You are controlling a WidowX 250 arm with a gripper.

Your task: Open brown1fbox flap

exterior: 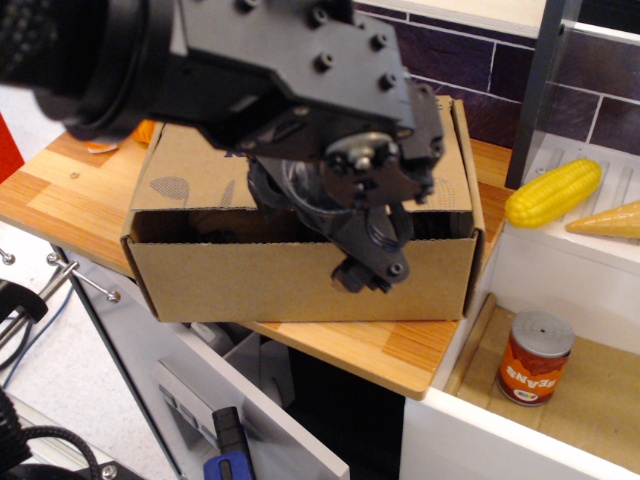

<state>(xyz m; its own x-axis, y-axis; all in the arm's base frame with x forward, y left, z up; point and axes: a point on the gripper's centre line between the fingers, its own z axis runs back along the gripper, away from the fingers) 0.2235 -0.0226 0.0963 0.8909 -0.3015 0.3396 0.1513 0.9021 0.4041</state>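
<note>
Arm: a big black bulk reaches in from the upper left, twisted side-on, blocking most of the box top
Gripper [368, 272]: its tip hangs low over the box's front wall; I cannot tell how wide the jaws stand
Box [250, 275]: brown cardboard, sits on the wooden counter [390, 350]; front flap [190, 225] folded inward
Nearby: corn [552, 192] on the white ledge; bean can [533, 357] below

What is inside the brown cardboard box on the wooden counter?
Through the brown cardboard box's front gap only a dark interior shows; no contents can be identified. The black gripper covers the gap's right part.
</note>
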